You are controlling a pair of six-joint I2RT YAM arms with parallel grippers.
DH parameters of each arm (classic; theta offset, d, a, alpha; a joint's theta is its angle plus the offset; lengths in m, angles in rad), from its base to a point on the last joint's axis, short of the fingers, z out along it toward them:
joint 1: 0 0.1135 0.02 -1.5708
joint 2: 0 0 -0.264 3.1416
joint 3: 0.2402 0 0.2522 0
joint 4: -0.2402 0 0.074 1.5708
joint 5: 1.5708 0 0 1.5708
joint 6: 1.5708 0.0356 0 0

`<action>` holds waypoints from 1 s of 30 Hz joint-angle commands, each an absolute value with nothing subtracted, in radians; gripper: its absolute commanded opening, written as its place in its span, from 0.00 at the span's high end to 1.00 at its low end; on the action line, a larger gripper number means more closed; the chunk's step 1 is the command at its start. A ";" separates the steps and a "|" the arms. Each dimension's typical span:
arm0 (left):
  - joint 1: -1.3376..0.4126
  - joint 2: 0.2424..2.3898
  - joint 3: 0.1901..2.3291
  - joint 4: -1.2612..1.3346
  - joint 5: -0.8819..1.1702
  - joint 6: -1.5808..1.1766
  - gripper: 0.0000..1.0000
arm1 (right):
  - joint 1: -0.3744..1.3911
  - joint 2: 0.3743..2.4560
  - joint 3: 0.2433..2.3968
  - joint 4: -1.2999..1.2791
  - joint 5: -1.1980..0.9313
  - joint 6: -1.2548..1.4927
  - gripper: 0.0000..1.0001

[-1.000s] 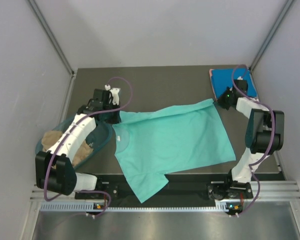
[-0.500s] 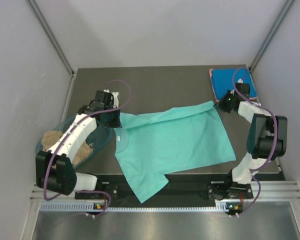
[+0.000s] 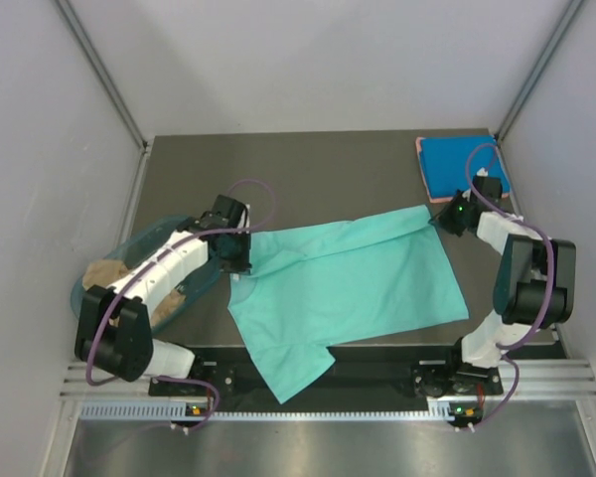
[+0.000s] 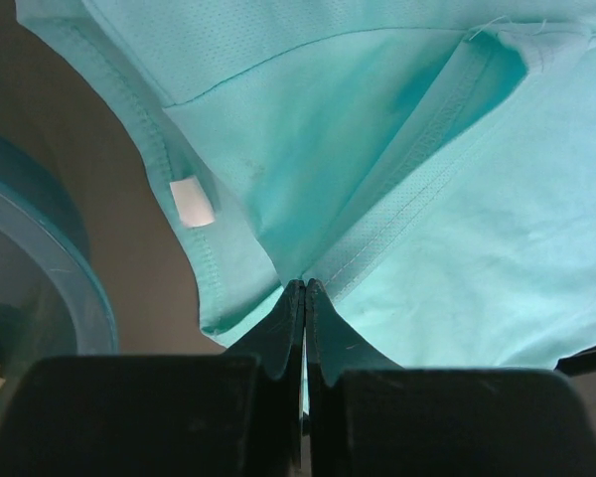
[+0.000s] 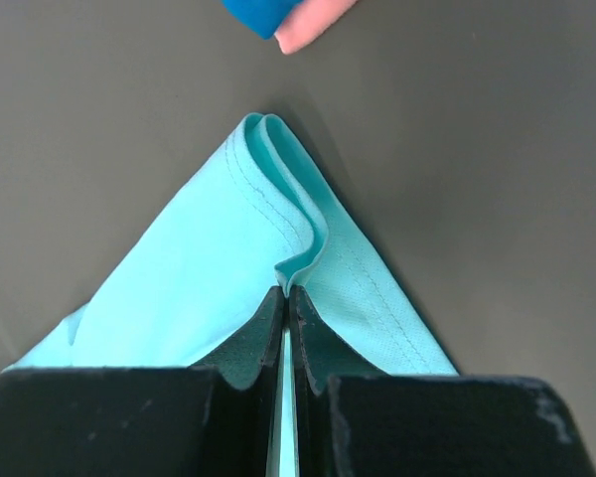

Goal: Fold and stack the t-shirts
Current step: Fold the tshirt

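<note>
My left gripper [image 3: 238, 260] has slid inward from ten o'clock. Both pairs of fingers are pinched tight on the teal-green t-shirt [image 3: 358, 288] spread mid-table [image 3: 308, 169] — right gripper [image 3: 441, 217] clamping its two o'clock corner.

Overhead camera looks down; close wrist cameras share the teal t-shirt [image 3: 348, 283].
</note>
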State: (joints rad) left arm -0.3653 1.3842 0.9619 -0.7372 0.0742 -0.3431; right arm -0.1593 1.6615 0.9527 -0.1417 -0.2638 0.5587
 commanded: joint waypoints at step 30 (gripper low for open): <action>-0.511 1.374 0.818 -0.730 -0.120 -0.641 1.00 | -0.219 1.629 0.897 -0.135 -0.278 0.509 0.96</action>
